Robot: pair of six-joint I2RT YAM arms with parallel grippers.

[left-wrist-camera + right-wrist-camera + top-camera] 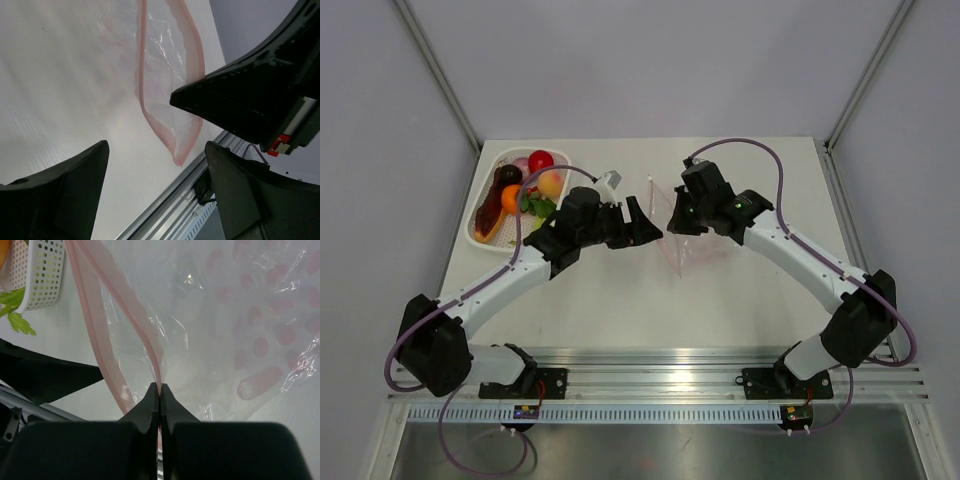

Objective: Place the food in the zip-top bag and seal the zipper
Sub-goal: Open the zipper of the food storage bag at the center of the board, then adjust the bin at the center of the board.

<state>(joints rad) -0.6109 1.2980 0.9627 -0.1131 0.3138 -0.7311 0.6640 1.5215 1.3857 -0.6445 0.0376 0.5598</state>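
Seen from above, the zip-top bag (692, 250) sits mid-surface (620, 310), between the left tool (642, 222) and the right tool (677, 214). The food (510, 195) lies in a white basket (481, 218) at upper left. The left wrist view adds that the left tool (156, 150) gapes wide and empty, near the bag's pink zipper (141, 75). Only the right wrist view shows the right tool (159, 388) pinched tight on that zipper (150, 355).

Zip-top bag (225, 330) — clear, glossy, crinkled plastic.
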